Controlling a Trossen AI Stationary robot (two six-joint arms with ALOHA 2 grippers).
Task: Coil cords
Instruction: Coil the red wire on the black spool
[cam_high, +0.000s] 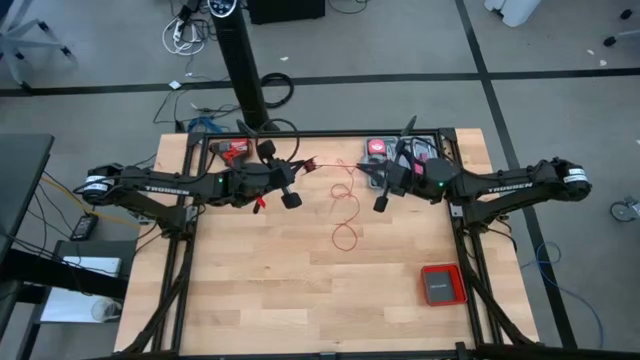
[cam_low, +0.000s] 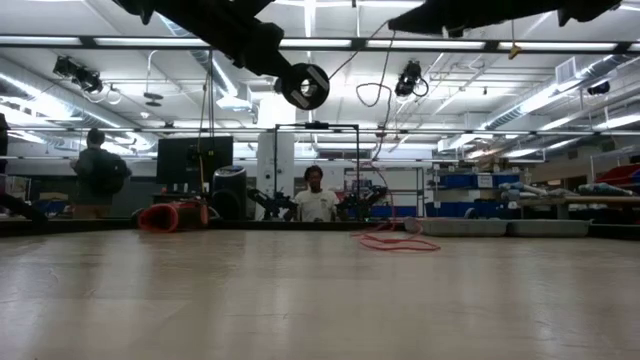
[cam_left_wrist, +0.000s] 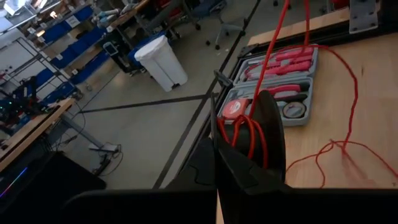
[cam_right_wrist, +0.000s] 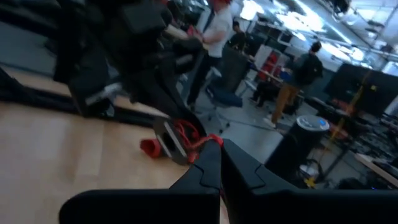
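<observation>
A thin red cord (cam_high: 345, 215) runs between my two grippers above the far middle of the table. Its slack loops (cam_low: 395, 240) lie on the wood below. My left gripper (cam_high: 280, 175) is shut, with its fingers together, and several turns of the cord are wound around the small dark spool it holds. My right gripper (cam_high: 378, 188) faces it from the right and is shut on the cord (cam_right_wrist: 208, 142). The held spool with its red coil (cam_right_wrist: 183, 134) shows close ahead in the right wrist view. My left gripper pinches a small spool with several turns of the cord (cam_left_wrist: 249, 134) looped around it. The coil sits clear of the table. Strands leave it toward my right gripper and down to the loose loops. My right gripper pinches a single strand of the cord (cam_right_wrist: 210, 140) between its two fingers, a short way from the coil. The fingers come level from the table's right side. The held stretch is clear of the table.
An open grey tool case with red tools (cam_high: 400, 152) lies at the far right of the table, also in the left wrist view (cam_left_wrist: 273, 81). A red and black item (cam_high: 232, 150) sits at the far left. A small red case (cam_high: 442, 285) lies near the right front. People show beyond the table (cam_low: 315, 200).
</observation>
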